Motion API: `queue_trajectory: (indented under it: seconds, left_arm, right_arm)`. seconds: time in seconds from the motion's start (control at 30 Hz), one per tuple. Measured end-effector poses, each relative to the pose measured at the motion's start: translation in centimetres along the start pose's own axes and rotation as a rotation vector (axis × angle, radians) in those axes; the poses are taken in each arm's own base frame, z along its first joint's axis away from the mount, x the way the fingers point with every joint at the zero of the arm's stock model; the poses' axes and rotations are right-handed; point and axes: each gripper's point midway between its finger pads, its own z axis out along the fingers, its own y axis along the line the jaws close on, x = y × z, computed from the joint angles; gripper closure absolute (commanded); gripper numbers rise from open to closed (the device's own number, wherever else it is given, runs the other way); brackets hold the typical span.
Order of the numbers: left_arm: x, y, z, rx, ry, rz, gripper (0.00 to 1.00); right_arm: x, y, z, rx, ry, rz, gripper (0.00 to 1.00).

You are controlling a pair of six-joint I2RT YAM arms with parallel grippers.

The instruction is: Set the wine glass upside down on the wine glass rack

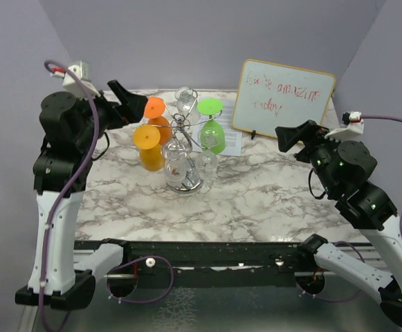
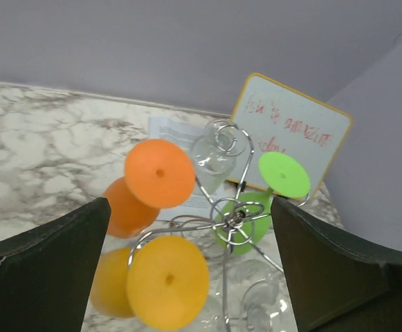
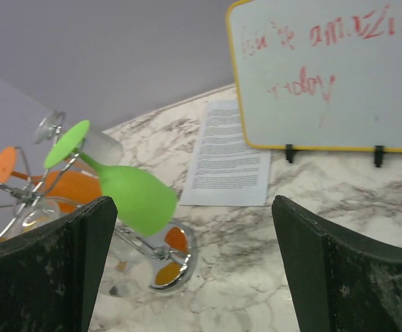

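Observation:
The chrome wine glass rack (image 1: 181, 131) stands mid-table on its round disc base (image 1: 187, 185). Several wine glasses hang from it upside down: an orange one (image 1: 158, 119), a yellow one (image 1: 149, 146), a green one (image 1: 212, 133) and clear ones (image 1: 175, 168). My left gripper (image 1: 133, 102) hovers just left of the orange glass, open, holding nothing. In the left wrist view the yellow foot (image 2: 167, 282) and the rack's loops (image 2: 239, 218) lie beyond the gripper (image 2: 190, 277). My right gripper (image 1: 287, 135) is open and empty, well right of the rack. Its view shows the green glass (image 3: 135, 197).
A yellow-framed whiteboard (image 1: 284, 97) with red writing leans at the back right. A printed sheet (image 1: 232, 142) lies flat behind the rack. Purple walls close in the marble table (image 1: 256, 200) on three sides. A black rail (image 1: 201, 252) runs along the near edge.

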Motion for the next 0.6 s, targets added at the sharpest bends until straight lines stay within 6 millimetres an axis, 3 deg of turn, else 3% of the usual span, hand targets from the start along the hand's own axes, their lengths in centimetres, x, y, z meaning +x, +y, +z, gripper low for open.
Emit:
queue_trajectory:
  seconds: [0.17,0.37,0.6]
  left_arm:
    - [0.8,2.8,-5.8,-0.159,-0.06,0.128,0.01]
    - [1.6,6.9,-10.9,-0.385,-0.112,0.201,0.01]
    - [2.7,9.7,-12.1,-0.526,-0.091,0.23,0.01]
  right_arm:
    - [-0.6,-3.3,-1.8,0.128,-0.01,-0.084,0.0]
    - [-2.5,-4.8,-3.4,0.186,-0.059,-0.157,0.0]
    - [-3.8,-5.4,-4.3,0.21,-0.092,-0.2,0.0]
